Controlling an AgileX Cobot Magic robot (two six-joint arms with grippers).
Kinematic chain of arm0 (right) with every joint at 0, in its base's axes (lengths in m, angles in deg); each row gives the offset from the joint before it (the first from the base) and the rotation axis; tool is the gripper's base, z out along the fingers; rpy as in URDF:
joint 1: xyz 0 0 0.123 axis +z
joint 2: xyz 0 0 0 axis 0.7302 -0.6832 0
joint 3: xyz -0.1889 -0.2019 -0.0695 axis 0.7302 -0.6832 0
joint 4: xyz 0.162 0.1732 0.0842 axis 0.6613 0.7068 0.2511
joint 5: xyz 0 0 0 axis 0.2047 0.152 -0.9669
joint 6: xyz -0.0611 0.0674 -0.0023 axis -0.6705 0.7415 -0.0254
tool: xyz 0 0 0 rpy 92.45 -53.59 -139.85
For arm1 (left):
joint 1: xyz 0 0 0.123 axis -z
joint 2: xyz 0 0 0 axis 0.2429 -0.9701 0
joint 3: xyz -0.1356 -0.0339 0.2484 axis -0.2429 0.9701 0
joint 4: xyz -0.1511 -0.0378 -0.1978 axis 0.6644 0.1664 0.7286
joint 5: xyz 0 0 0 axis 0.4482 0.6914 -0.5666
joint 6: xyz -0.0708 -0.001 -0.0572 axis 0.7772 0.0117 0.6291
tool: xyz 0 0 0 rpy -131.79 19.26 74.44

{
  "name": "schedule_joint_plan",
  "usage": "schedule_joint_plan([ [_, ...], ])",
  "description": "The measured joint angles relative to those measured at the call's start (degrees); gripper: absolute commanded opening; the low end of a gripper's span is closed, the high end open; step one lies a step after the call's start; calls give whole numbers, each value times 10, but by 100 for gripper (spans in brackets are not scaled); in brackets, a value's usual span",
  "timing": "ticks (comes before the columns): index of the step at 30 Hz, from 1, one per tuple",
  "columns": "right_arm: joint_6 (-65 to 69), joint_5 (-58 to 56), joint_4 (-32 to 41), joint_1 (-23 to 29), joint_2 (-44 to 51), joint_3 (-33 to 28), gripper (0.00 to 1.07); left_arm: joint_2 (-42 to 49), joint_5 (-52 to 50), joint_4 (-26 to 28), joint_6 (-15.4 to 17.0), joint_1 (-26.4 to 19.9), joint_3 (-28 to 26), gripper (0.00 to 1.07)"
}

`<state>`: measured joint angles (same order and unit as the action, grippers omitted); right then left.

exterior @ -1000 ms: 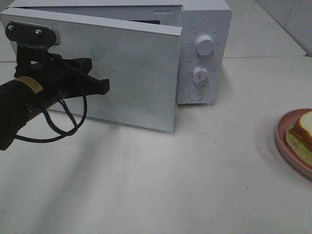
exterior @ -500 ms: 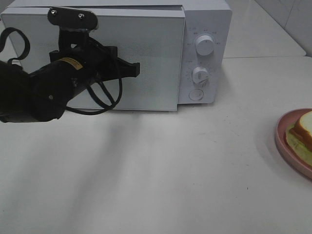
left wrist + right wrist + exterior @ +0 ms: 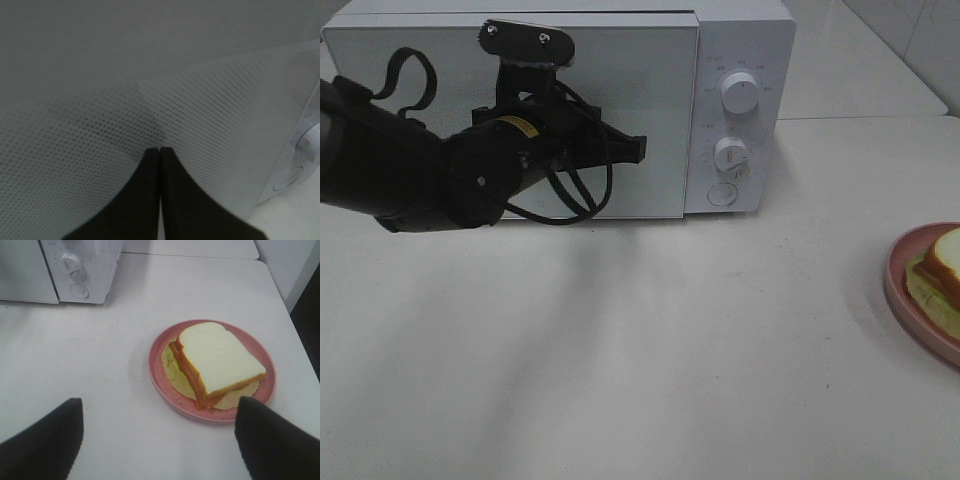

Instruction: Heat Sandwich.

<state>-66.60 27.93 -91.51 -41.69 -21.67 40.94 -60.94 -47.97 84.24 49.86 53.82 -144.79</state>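
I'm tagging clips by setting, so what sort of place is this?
Probably a kitchen-style test setup: a white microwave with two dials stands on a plain white table, and a sandwich lies on a pink plate. Pale tiled wall behind.

A second ago the microwave door (image 3: 520,115) stood swung out toward me. I see it flat against the microwave (image 3: 740,100) now, fully closed. My left arm (image 3: 420,180) has moved too. It was low at the left edge, by the door's hinged end. It went to the right, and now it reaches across the front of the door. The left gripper (image 3: 638,150), its jaws pressed together, was near the middle of the open door. Now its tip is at the door's right part, near the knobs (image 3: 735,125).
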Motion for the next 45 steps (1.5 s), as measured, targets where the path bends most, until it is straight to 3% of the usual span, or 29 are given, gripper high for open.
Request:
schedule_joint_plan([
  [11,0,0,0,0,0,0,76,-28,57,36,-30,6,-59,0],
  [25,0,0,1,-1,0,0,76,16,30,61,-34,11,-13,0],
  [34,0,0,1,-1,0,0,76,61,205,63,-34,22,2,2],
  [35,0,0,1,-1,0,0,76,66,233,63,-34,22,2,7],
  [36,0,0,1,-1,0,0,76,78,285,63,-34,22,2,25],
  [37,0,0,1,-1,0,0,76,78,285,63,-34,22,2,25],
  [38,0,0,1,-1,0,0,76,85,304,63,-34,22,2,42],
  [39,0,0,1,-1,0,0,76,90,328,62,-34,22,2,62],
  [40,0,0,1,-1,0,0,76,98,364,62,-33,22,2,102],
  [45,0,0,1,-1,0,0,76,113,450,48,-30,22,2,98],
])
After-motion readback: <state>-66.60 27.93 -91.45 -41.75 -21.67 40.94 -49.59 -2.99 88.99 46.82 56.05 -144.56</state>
